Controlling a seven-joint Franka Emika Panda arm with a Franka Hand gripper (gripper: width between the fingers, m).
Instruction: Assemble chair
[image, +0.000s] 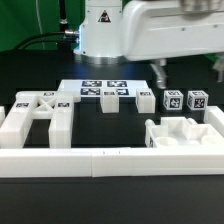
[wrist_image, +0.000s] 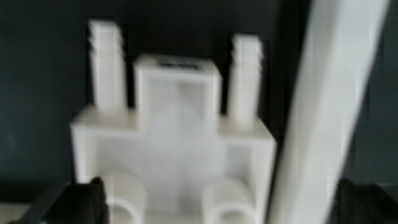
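Observation:
The chair's glossy white parts lie loose on the black table. A ladder-like frame with a cross brace (image: 35, 117) lies at the exterior view's left. A blocky notched part (image: 180, 134) lies at the right, just behind the front wall. Small tagged pieces (image: 172, 100) stand in a row behind it. My gripper (image: 160, 72) hangs from the arm above the right half, touching nothing. In the wrist view the gripper (wrist_image: 217, 205) is open, its dark fingertips (wrist_image: 80, 202) wide apart. A blurred white part with two prongs (wrist_image: 173, 130) lies below them.
The marker board (image: 98, 87) lies flat at the back middle, before the robot base (image: 100, 30). A long low white border wall (image: 110, 162) runs along the front; the right side wall shows in the wrist view (wrist_image: 334, 110) beside the pronged part.

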